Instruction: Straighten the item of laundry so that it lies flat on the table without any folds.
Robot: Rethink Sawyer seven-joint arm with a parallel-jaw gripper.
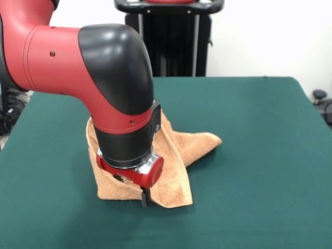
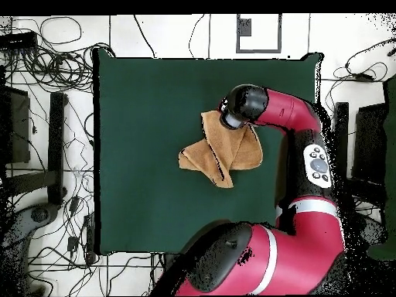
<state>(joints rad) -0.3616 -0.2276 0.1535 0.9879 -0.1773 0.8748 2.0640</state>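
We count one crumpled orange-tan terry-cloth towel (image 1: 176, 155) and one large dark green felt-topped table (image 1: 259, 171). We also count one red and black robot arm (image 1: 104, 78).

Arm's wrist covers most of the gripper (image 1: 144, 197) in front view; only one dark fingertip pokes out below, so jaw state unreadable. Overhead, gripper fully under the arm. Towel (image 1: 179, 150) partly hidden behind and under wrist; label not visible. Table (image 1: 259, 155) cut off at bottom and left edges.

Dark green table (image 1: 259, 155), with a crumpled, folded orange-tan towel (image 1: 176, 155) directly on its cloth
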